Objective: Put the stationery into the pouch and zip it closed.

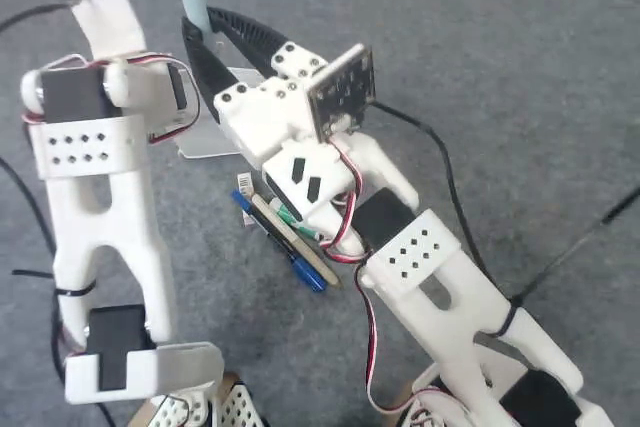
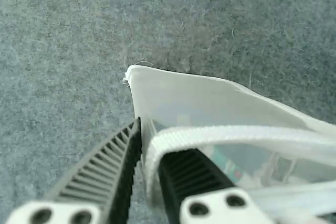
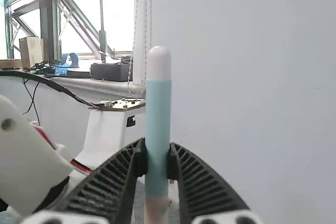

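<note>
Several pens [image 1: 292,242] lie loose on the grey tabletop [image 1: 520,97], not yet packed. Right fingers [image 3: 121,177] clamp a pale blue, white-capped pen [image 3: 157,108] upright near the translucent white pouch [image 2: 210,98], whose rim the left fingers [image 2: 105,166] pinch; zipping awaits.

Pouch [image 2: 210,103] rim in left pincer [image 2: 148,139], pen [image 3: 157,103] upright in right pincer [image 3: 156,153], stationery [image 1: 290,237] nearby

L pincer [image 2: 148,140] clamped shut, R pincer [image 3: 157,153] clamped shut, aimed upward
</note>
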`<state>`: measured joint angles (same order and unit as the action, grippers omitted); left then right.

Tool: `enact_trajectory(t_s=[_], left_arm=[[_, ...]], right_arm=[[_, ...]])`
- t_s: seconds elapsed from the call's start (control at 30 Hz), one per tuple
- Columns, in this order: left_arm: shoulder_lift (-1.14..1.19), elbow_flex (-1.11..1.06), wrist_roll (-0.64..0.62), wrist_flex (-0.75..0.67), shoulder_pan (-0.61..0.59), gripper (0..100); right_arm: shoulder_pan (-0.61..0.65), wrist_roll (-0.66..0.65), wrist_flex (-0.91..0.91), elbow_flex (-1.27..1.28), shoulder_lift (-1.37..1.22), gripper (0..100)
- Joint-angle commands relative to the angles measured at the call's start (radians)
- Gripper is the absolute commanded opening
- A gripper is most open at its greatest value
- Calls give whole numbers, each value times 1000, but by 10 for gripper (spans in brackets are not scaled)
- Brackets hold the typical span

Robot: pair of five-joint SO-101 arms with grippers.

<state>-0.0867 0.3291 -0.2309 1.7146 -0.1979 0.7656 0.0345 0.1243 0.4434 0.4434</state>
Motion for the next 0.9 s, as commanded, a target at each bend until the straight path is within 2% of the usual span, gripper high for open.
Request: enact_trajectory(t_s=[0.0,0.23,0.4,0.47,0.57,0.63,0.73,0.87], left_arm=[[-3,45,-11,15,2,10],[-3,45,-11,15,2,10],[-3,45,-11,15,2,10],[-3,45,-11,14,2,10],[-3,45,-11,14,2,10],[-3,45,-11,14,2,10],[-3,45,-11,12,2,10],[-3,45,-12,12,2,10]], right_arm=[[-54,2,156,44,-2,6],[-93,2,280,123,-124,6],[-67,-3,283,196,-84,9],[-58,-54,282,226,-62,12],[-41,-146,282,259,-50,69],[-39,-153,280,275,-44,118],[-39,-157,211,259,-27,160],[-21,-152,18,203,67,159]])
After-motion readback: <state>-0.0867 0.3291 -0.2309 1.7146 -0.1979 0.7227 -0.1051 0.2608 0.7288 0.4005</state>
